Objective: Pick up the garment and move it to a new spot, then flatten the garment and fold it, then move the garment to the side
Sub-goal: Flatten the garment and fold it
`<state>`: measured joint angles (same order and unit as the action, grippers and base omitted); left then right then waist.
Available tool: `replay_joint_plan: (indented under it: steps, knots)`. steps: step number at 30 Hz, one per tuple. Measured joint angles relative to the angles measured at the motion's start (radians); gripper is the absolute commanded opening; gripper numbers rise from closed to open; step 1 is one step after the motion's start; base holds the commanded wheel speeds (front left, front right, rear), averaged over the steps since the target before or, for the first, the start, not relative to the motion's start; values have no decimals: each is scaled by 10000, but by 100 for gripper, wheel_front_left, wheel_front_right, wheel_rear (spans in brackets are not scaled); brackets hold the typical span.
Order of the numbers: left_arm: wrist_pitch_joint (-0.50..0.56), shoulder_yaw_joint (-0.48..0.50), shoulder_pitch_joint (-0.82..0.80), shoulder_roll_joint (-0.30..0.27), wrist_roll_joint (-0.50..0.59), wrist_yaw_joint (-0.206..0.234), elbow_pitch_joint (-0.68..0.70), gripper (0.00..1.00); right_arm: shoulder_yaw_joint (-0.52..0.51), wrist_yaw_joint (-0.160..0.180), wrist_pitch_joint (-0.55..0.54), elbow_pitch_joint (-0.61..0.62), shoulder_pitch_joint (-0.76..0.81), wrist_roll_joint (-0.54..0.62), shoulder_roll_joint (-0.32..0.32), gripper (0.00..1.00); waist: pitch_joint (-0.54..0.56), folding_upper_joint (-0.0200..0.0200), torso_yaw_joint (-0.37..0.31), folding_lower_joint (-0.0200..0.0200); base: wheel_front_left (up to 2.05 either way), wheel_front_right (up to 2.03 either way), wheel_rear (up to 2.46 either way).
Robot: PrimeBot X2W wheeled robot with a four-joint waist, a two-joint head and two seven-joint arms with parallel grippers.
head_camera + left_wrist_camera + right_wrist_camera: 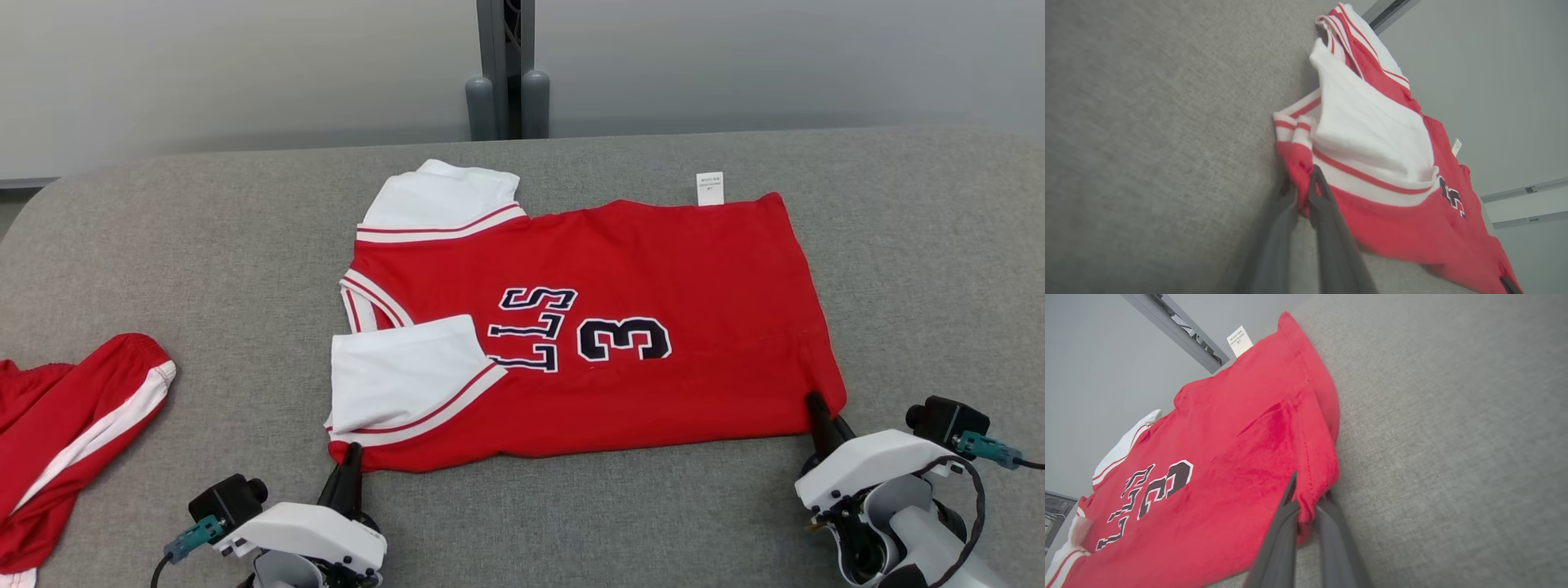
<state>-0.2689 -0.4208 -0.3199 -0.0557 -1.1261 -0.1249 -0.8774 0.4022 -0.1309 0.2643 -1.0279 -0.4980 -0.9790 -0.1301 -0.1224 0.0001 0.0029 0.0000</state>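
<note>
Nearest to me, the left jaws pinch the near corner of the jersey [620, 245] below its white sleeve [404, 376]; the right jaws are closed on the other near corner. The jersey lies flat in the middle of the grey desk [939, 269]. Both grips hold only thin edges. I think an uneven lift could pull one corner free, or let the sleeve unfold.

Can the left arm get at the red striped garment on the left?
Probably not yet: the left gripper is clamped on the jersey, though nothing lies between it and the striped garment.
</note>
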Motion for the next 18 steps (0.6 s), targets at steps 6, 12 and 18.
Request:
replay_joint_plan:
  steps: [6,12,18]
  knots:
    - [42,228,83,42,545,-2,61,0,86,0,0,2,14,-111,-79,0,144,0,8,0,0,0,0]
    - [46,631,182,82,1526,-17,96,0,201,0,0,-2,49,-173,-130,0,323,0,25,0,0,0,0]
    - [48,1089,518,69,3064,313,372,0,355,0,0,-50,179,-268,-161,0,618,-1,59,0,0,0,0]
